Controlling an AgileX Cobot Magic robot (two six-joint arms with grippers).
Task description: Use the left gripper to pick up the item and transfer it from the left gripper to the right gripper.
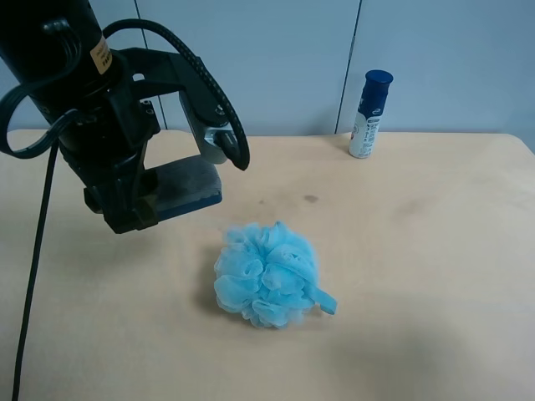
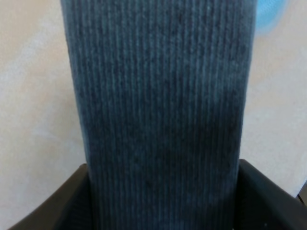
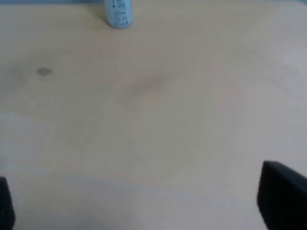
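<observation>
The item [image 1: 188,184], a dark grey felt-topped block with a blue underside, sits between the jaws of my left gripper [image 1: 138,205], the bulky black arm with the loose cable at the exterior high view's left. In the left wrist view the grey felt [image 2: 160,96] fills the frame, and the black fingers [image 2: 57,206] press against both of its sides. It hangs well above the table. My right gripper [image 3: 153,206] shows only in the right wrist view. Its jaws are wide apart and empty over bare tabletop.
A light-blue mesh bath puff [image 1: 267,274] lies in the middle of the beige table [image 1: 418,251], to the right of the item. A white bottle with a blue cap [image 1: 368,115] stands at the back edge and also shows in the right wrist view [image 3: 118,12].
</observation>
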